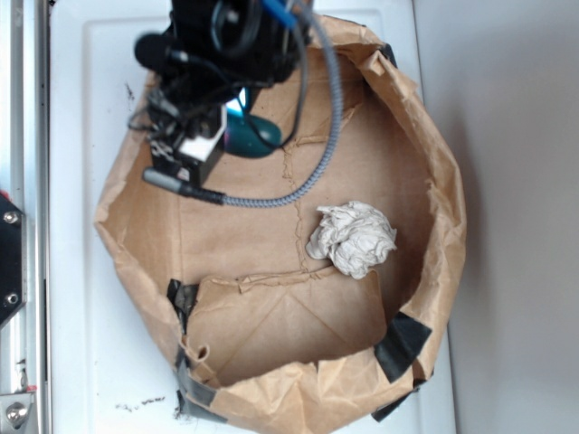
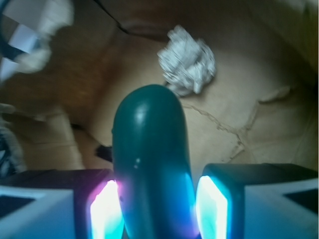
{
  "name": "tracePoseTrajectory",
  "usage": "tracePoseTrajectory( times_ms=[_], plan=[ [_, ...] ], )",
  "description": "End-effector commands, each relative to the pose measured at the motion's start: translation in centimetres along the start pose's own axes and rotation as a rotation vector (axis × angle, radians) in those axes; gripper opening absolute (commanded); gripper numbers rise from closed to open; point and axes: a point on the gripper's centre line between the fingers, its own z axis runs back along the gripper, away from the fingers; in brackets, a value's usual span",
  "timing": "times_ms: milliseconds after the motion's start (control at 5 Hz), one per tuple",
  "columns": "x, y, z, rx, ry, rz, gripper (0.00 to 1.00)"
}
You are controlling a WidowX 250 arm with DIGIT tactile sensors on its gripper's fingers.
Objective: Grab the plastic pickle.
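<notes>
The plastic pickle is a smooth dark teal piece held up in my gripper over the back left of a brown paper bag. My gripper hangs over it from the top left and hides most of it. In the wrist view the pickle stands out forward between my two glowing pads. The left pad presses its side and the right pad meets it low down. My gripper is shut on the pickle.
A crumpled white paper wad lies on the bag's floor to the right of the pickle. The bag's rolled walls, patched with black tape, ring the space. A grey cable loops from the arm.
</notes>
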Motion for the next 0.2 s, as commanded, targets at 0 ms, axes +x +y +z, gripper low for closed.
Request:
tracePoseTrajectory(
  times_ms=[0],
  plan=[
    [0.36,0.11,1.70,0.108,0.051,0.017,0.36]
  ],
)
